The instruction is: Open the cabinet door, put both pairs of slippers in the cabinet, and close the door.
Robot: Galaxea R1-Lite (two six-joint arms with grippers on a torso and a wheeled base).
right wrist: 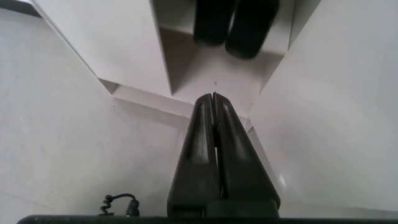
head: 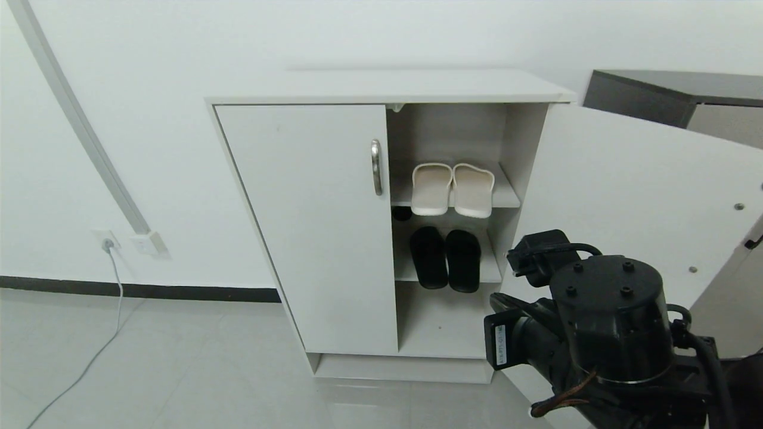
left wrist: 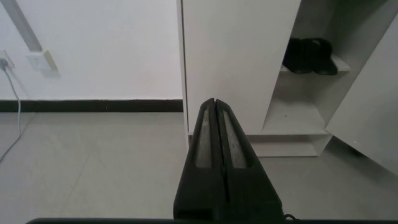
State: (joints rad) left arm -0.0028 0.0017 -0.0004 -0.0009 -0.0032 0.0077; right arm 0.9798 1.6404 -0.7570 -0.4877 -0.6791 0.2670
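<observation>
Black slippers (right wrist: pixel 235 25) ahead of right pincer (right wrist: pixel 214 98).

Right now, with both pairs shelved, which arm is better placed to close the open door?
Right. The right gripper sits shut beside the open door; the left gripper faces the closed door, farther off.

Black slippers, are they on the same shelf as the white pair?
No, the black slippers lie on the shelf below the white slippers.
</observation>
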